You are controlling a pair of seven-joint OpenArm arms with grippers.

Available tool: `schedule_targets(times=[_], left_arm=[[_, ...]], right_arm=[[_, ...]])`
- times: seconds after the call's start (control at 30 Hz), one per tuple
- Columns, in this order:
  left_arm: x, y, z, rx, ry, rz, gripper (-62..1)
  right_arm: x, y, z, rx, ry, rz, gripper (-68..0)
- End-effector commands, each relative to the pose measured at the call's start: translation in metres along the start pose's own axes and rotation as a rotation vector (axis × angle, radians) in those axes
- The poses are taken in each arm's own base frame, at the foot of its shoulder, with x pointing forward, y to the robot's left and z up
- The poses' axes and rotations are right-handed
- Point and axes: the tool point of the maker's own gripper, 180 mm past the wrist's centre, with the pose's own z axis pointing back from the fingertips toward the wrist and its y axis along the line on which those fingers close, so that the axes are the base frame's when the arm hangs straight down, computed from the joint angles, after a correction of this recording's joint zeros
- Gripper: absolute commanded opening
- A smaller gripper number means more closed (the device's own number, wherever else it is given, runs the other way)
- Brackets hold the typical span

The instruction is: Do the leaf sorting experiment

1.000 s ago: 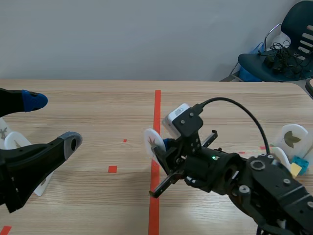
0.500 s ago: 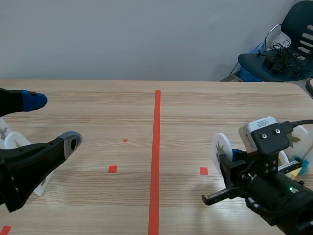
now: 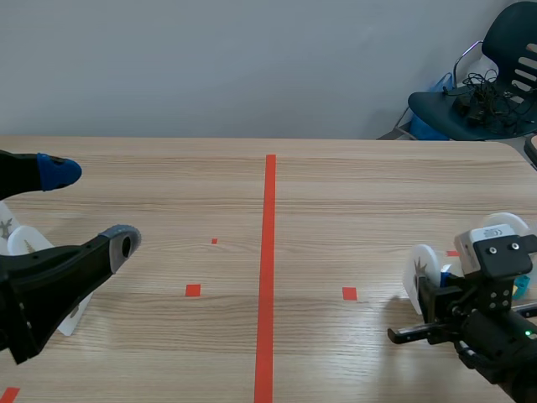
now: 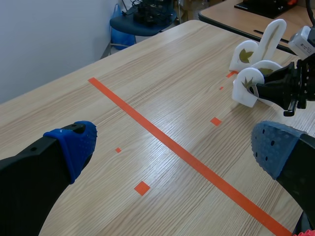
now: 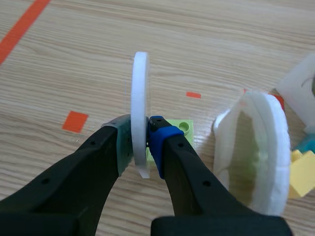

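Observation:
My right gripper [image 5: 142,140] is shut on a thin white leaf disc [image 5: 140,108], held upright and edge-on between its pads. In the scene view this disc [image 3: 419,269] stands low over the table's right side, at my right gripper [image 3: 434,284]. The same disc [image 4: 247,81], with a brown leaf on its face, shows in the left wrist view. A second white leaf disc [image 5: 261,147] stands just beside the held one. My left gripper [image 4: 172,142] hangs open over the table's left part, nothing between its fingers. In the scene view my left gripper [image 3: 88,208] is also wide open.
A green brick [image 5: 180,130] lies right behind the held disc, a yellow brick [image 5: 301,172] further to the side. More white leaf discs [image 3: 23,242] stand at the far left under my left arm. The red centre line [image 3: 268,252] runs up the table. A chair [image 3: 487,75] stands back right.
My right arm has pulled back from the red centre line to the table's right side, carrying the disc with it. The left arm has not moved.

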Motion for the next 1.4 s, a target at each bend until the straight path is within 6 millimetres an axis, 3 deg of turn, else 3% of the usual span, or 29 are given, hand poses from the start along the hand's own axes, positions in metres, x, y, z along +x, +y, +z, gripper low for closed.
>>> schedule_targets(times=[0.0, 0.13, 0.23, 0.3, 0.43, 0.6, 0.77, 0.97, 1.2, 1.37], left_arm=[[0.011, -0.002, -0.001, -0.006, -0.039, -0.005, 1.4], [0.011, -0.002, -0.001, -0.006, -0.039, -0.004, 1.4], [0.011, -0.002, -0.001, -0.006, -0.039, -0.004, 1.4], [0.011, -0.002, -0.001, -0.006, -0.039, -0.004, 1.4], [0.011, -0.002, -0.001, -0.006, -0.039, -0.004, 1.4], [0.011, -0.002, -0.001, -0.006, -0.039, -0.004, 1.4], [0.011, -0.002, -0.001, -0.006, -0.039, -0.005, 1.4], [0.011, -0.002, -0.001, -0.006, -0.040, -0.005, 1.4], [0.013, -0.002, -0.001, -0.006, -0.048, 0.004, 1.4], [0.014, -0.002, -0.001, -0.006, -0.056, 0.012, 1.4]], right_arm=[[0.013, -0.014, -0.004, -0.031, -0.048, 0.004, -61.6], [-0.002, -0.033, -0.005, -0.078, -0.019, -0.012, -61.6], [-0.002, -0.040, -0.004, -0.097, -0.033, -0.015, -60.6], [-0.001, -0.043, -0.003, -0.105, -0.038, -0.015, -55.6], [0.001, -0.049, -0.002, -0.121, -0.047, -0.014, -38.9], [0.007, -0.060, 0.001, -0.146, -0.068, -0.012, -32.1], [0.035, -0.064, 0.001, -0.147, -0.136, 0.016, -26.3], [0.091, -0.056, 0.003, -0.126, -0.240, 0.067, -25.9], [0.150, -0.037, 0.015, -0.037, -0.300, 0.122, -6.9], [0.159, -0.006, 0.025, 0.145, -0.237, 0.131, 0.4]])
